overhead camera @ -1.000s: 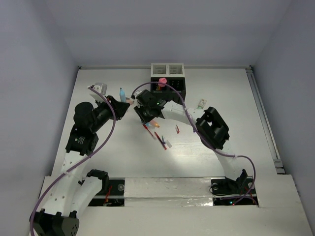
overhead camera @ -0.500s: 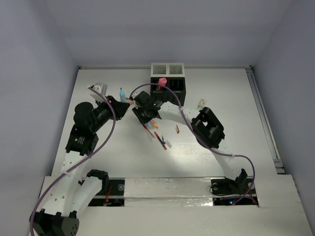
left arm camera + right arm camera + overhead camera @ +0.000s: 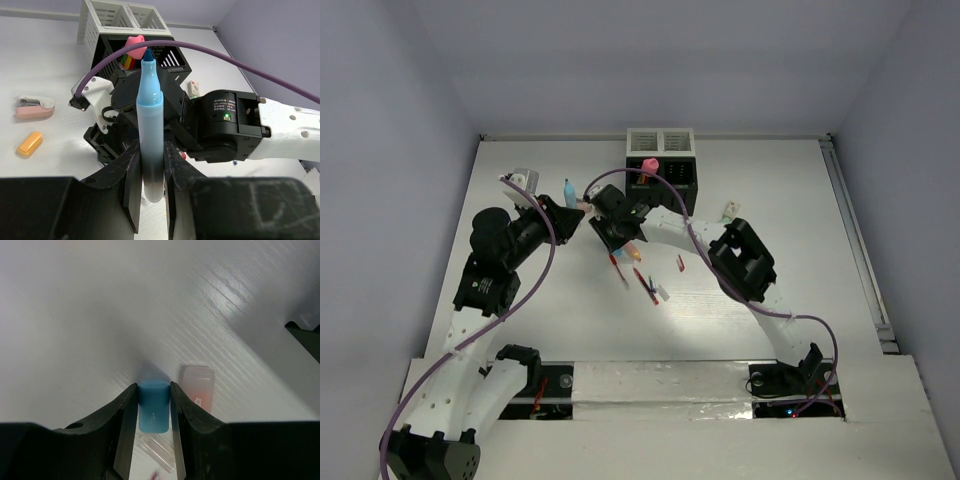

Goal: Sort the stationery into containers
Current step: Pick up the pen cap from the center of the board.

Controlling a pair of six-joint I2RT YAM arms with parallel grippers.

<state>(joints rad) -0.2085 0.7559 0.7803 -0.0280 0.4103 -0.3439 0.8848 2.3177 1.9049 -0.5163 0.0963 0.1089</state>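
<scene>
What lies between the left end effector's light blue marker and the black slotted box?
Left wrist view: the right arm's black wrist and purple cable sit between light blue marker and black slotted box.

We find a marker (image 3: pixel 649 165) in the nearer organizer box (image 3: pixel 678 182), pens (image 3: pixel 646 283) before it, a stapler (image 3: pixel 520 179) left of it.

My left arm (image 3: pixel 485 285) and right arm (image 3: pixel 750 262) are white links with bulky black joints, each trailing a purple cable (image 3: pixel 210 50). My left pincer (image 3: pixel 151 150) has flat black fingers (image 3: pixel 131 185); a green light (image 3: pixel 226 116) glows on the right wrist housing.
</scene>
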